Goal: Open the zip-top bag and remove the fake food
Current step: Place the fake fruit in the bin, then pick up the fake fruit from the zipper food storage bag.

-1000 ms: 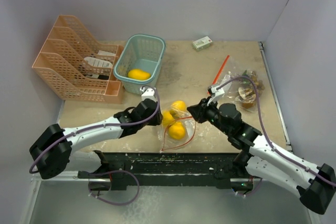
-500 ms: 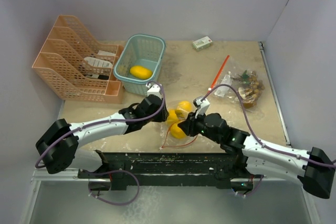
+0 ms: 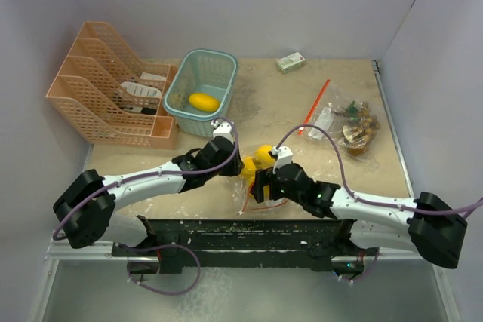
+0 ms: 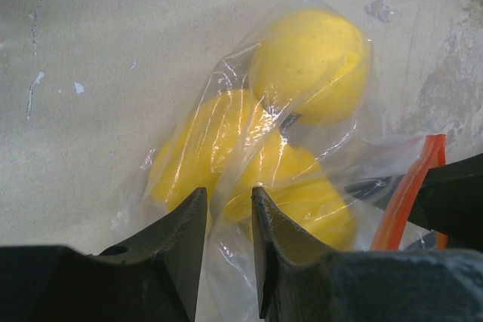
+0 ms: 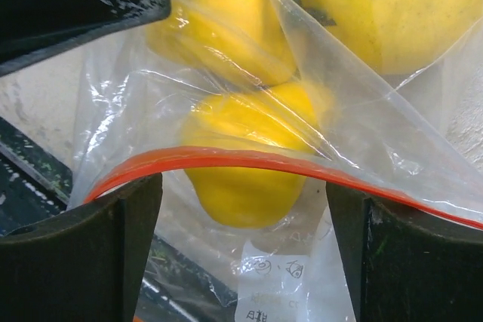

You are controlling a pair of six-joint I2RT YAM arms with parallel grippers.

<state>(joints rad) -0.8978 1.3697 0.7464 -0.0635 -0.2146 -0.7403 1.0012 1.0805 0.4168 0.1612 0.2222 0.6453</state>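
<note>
Pinching zip-top bag (image 4: pixel 226 122): left end effector (image 4: pixel 228 194) | right end effector (image 5: pixel 241 194): agape

Two white-and-black arms on a black base rail (image 3: pixel 249 233).
We record white link shells on the left arm (image 3: pixel 143 181) and right arm (image 3: pixel 373 205), bulky black joint housings (image 3: pixel 432 228) and a purple-grey cable (image 3: pixel 309 127) along each; the left gripper (image 4: pixel 226 205) and right gripper (image 5: pixel 241 209) are matt black and flat-faced.
</note>
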